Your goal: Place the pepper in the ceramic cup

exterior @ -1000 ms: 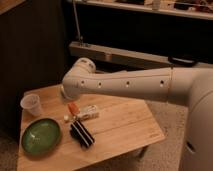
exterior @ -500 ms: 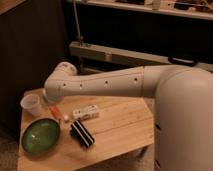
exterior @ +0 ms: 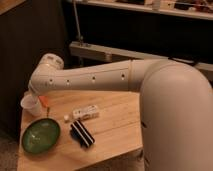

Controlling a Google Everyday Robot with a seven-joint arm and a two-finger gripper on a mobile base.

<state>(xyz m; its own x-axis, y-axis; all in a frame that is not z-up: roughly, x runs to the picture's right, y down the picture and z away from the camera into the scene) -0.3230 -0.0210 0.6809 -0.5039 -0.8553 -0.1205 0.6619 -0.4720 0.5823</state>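
The ceramic cup [exterior: 30,106] is a small whitish tapered cup standing upright at the left edge of the wooden table [exterior: 115,125]. My arm reaches from the right across the table, and its gripper [exterior: 34,95] hangs high over the table near the cup, mostly hidden by the wrist. A slender orange piece, the pepper [exterior: 44,102], shows just right of the cup, under the wrist. It is held in my gripper.
A wide green bowl [exterior: 41,135] sits at the front left. A white cylindrical bottle [exterior: 86,112] lies on its side mid-table beside a small white bit [exterior: 65,118]. A black striped object [exterior: 82,134] lies in front of it. A dark wall stands behind.
My arm has swung left across the table, from over the middle to near the cup. The orange pepper has moved left with it.
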